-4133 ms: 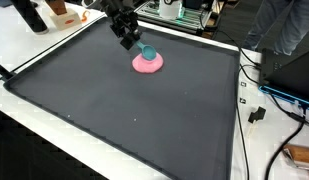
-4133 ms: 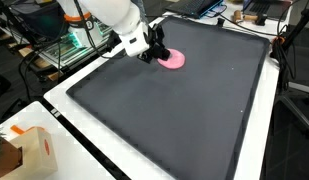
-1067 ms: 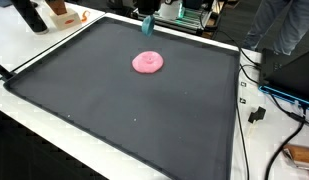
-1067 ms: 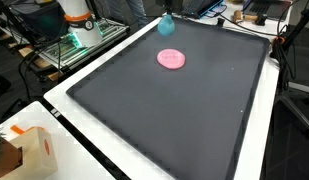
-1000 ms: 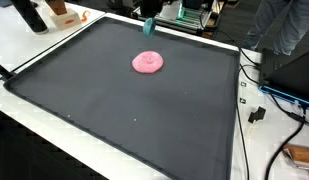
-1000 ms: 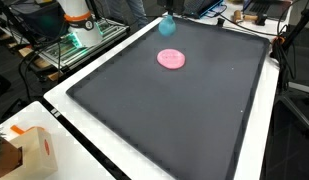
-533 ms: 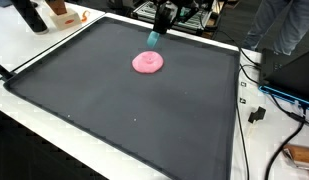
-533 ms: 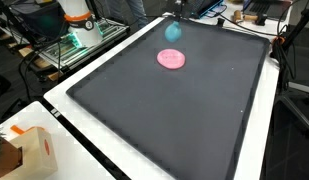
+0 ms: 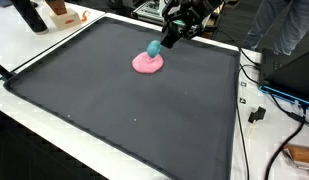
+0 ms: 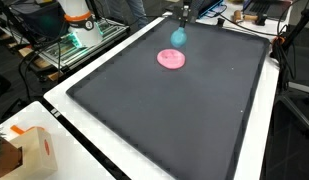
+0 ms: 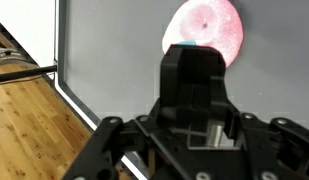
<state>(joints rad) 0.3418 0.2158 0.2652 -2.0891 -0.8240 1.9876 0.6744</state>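
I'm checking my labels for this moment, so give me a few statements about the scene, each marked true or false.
1. The gripper is shut on a teal object. True.
2. The teal object rests flat on the pink disc. False: it hangs in the gripper, and an exterior view shows a gap between it and the disc.
3. The pink disc lies on the black mat. True.
4. The cardboard box stands in the middle of the mat. False: it stands on the white table, outside the mat.
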